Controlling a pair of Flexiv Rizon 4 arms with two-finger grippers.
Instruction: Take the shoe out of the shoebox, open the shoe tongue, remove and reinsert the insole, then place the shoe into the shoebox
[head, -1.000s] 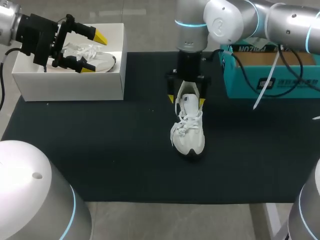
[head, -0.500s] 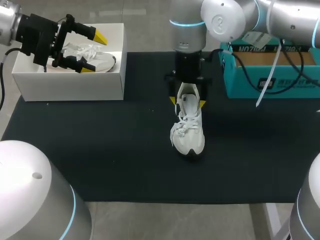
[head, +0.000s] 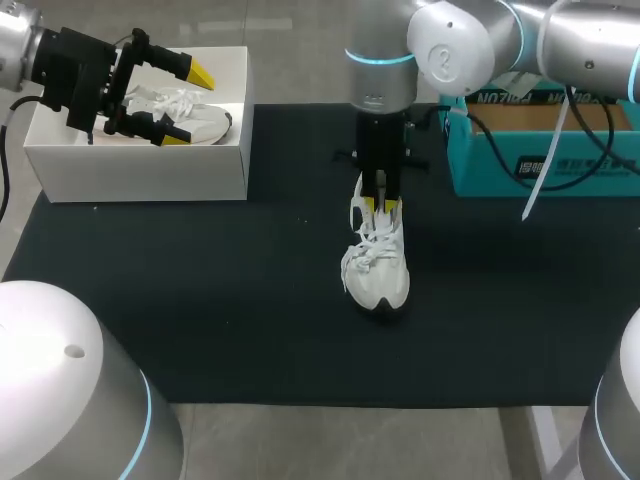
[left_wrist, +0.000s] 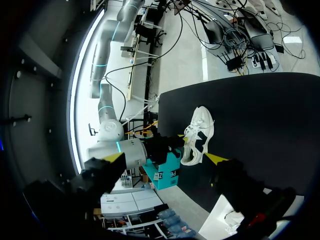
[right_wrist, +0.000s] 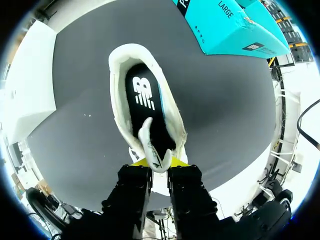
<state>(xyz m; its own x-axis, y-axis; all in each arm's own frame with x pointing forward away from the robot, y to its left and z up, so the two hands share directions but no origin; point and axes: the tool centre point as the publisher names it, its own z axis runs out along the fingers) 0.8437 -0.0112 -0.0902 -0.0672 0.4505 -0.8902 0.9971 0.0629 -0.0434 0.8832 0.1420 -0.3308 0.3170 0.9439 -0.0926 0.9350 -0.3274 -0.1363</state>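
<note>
Out on the counter (head: 200, 330), the shoe (head: 377, 268) has its tongue (right_wrist: 150, 145) pinched in the right gripper (head: 378, 206), tongue-opening underway; next, I reckon, pull it back off the insole (right_wrist: 145, 97), left gripper (head: 188, 105) spread above the shoebox (head: 140, 170).

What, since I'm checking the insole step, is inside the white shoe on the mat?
A black insole lies inside the white shoe. The tongue, pinched by the right gripper, hides the toe end.

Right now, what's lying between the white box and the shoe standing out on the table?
Nothing: in the head view only bare black mat separates the white shoebox from the shoe.
</note>
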